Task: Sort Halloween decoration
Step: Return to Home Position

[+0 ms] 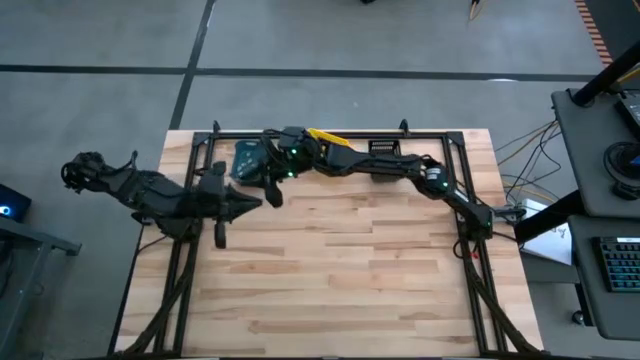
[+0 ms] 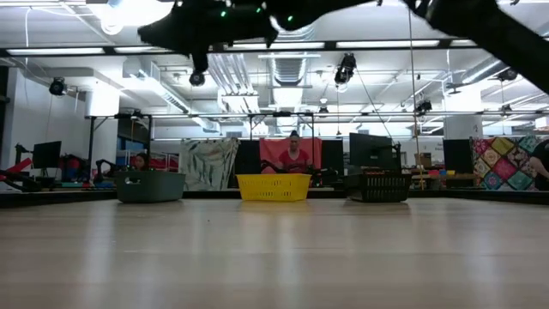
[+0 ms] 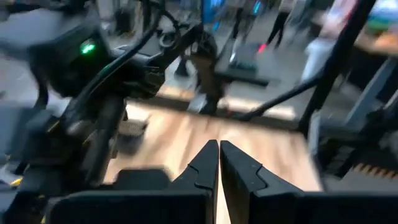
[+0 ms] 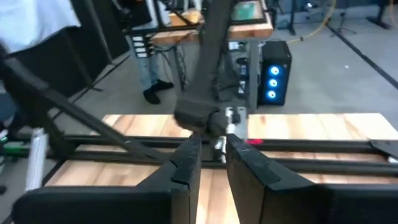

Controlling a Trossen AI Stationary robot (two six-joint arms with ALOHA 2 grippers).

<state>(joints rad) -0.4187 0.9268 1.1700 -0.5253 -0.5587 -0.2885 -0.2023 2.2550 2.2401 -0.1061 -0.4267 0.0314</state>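
Note:
Small pale pieces show inside the teal bin. Three bins stand in a row along the table's far edge: a teal bin [image 2: 150,185], a yellow bin [image 2: 273,186] and a black bin [image 2: 377,184]. My right gripper [image 1: 271,190] hangs high over the far left of the table beside the teal bin [image 1: 246,160]. Its fingers stand a little apart [image 4: 213,155] with nothing between them. My left gripper [image 1: 252,203] is raised just near of it, shut and empty [image 3: 219,163], pointing toward the table's right.
My two grippers hang close together above the table's far left. A black metal frame [image 1: 200,150] runs along the table's far and side edges. The near half of the wooden top [image 1: 330,290] is bare. A person in red [image 2: 294,154] sits beyond the yellow bin.

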